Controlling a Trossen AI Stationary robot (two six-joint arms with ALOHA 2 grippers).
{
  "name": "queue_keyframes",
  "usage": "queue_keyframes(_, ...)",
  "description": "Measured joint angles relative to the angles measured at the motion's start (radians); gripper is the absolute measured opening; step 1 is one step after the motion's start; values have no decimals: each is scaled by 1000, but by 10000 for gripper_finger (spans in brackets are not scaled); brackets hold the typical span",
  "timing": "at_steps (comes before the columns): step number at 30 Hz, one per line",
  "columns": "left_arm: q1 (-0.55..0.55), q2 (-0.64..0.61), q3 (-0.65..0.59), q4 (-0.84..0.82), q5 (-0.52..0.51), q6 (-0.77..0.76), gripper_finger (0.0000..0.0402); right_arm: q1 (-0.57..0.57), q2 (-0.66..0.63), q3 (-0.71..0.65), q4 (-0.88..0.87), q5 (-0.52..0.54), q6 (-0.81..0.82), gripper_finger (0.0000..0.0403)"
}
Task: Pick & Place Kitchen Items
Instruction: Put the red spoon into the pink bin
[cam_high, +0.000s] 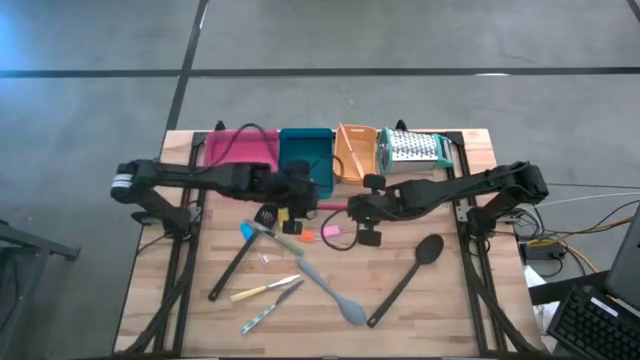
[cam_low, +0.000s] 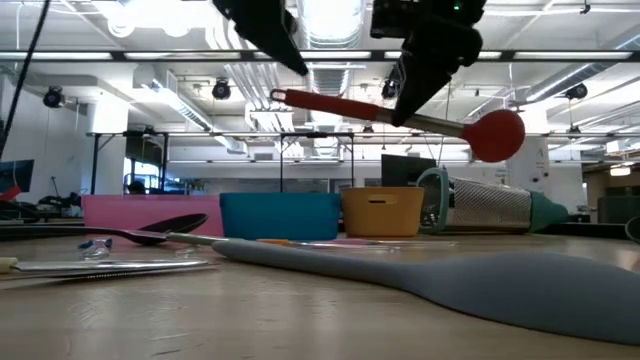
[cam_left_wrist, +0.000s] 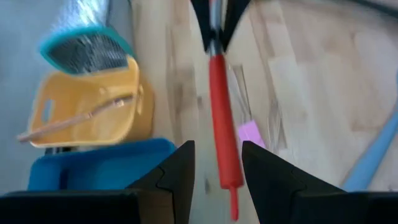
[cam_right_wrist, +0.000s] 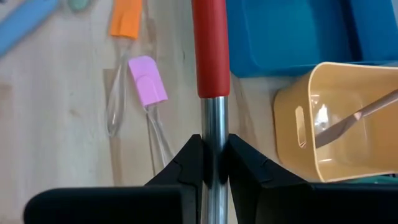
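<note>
The right gripper (cam_right_wrist: 214, 163) clamps the red-handled, steel-shafted utensil (cam_right_wrist: 210, 50) above the table; the left gripper (cam_left_wrist: 217, 163) stands open just above its handle.

The right gripper (cam_right_wrist: 212, 163) hangs above the table, its two dark fingers (cam_right_wrist: 186, 162) clamped on a thin metal shaft with a red grip. Opposite it, the left gripper (cam_left_wrist: 217, 165) faces that red end, fingers spread apart.

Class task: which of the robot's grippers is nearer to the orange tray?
Right. The right gripper, shut on the red-handled utensil, sits just in front of the orange tray; the open left gripper sits before the teal tray.
</note>
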Motion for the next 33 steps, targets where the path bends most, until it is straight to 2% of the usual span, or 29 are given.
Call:
queue_keyframes(7, 0, 138, 86, -95, 1, 3, 138, 0, 37, 58, -17, 2, -16, 38)
queue_keyframes(13, 0, 180, 95, -86, -5, 1, 138, 1, 30, 67, -13, 2, -19, 38)
queue_keyframes(16, 0, 185, 90, -76, -58, 8, 135, 1, 21, 64, -12, 2, -16, 38)
queue_keyframes(19, 0, 180, 91, -75, -86, 29, 112, 0, 21, 64, -10, 4, -15, 38)
queue_keyframes(23, 0, 170, 100, -76, -98, 29, 49, 0, 20, 64, -9, 5, -5, 38)
queue_keyframes(30, 0, 169, 107, -78, -98, 30, 50, -1, 19, 62, -11, 6, 7, 38)
queue_keyframes(33, 0, 169, 107, -79, -103, 34, 50, 0, 15, 65, -22, 0, 25, 67)
